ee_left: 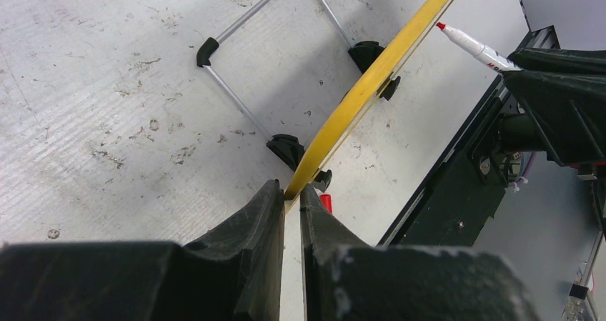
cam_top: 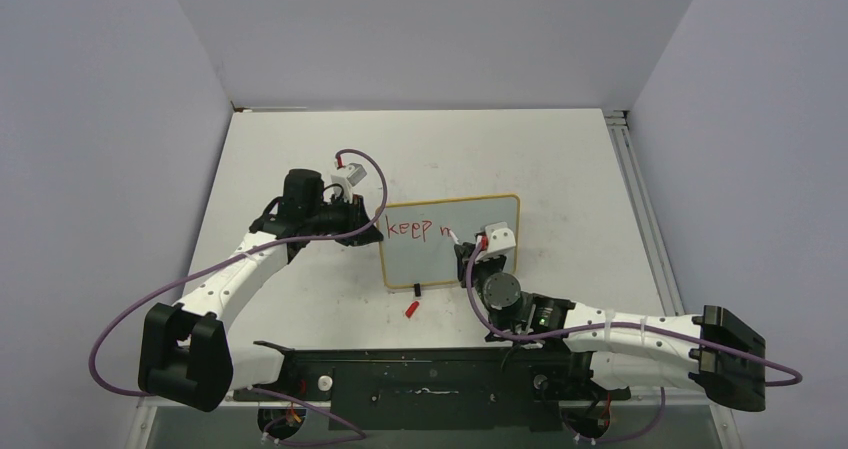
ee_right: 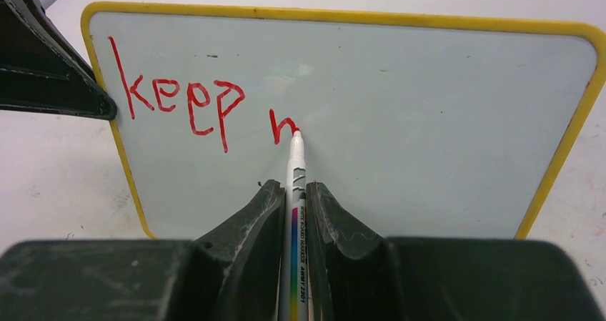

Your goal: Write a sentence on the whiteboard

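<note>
Right wrist view puts us at the right gripper (ee_right: 293, 192), whose two fingers are clenched on one marker (ee_right: 296, 160), its barrel running up between them. The marker's red tip touches the whiteboard (ee_right: 443, 99) at the end of a red stroke.

We count one finished word of the sentence (ee_right: 179, 99), "keep", in four letters. Beside it is one further letter shaped like an "n". All of it sits on a single line in the upper left of the board's face.

The one board stands upright near the middle of the table (cam_top: 560, 159), between the two arms. At its left edge the left gripper (ee_left: 291, 192) has both fingers pinched tight onto the yellow frame. From the left wrist we see one wire stand (ee_left: 236, 99) reaching out behind the board across the tabletop. One red cap (cam_top: 411, 309) lies on the table just in front of the board.
</note>
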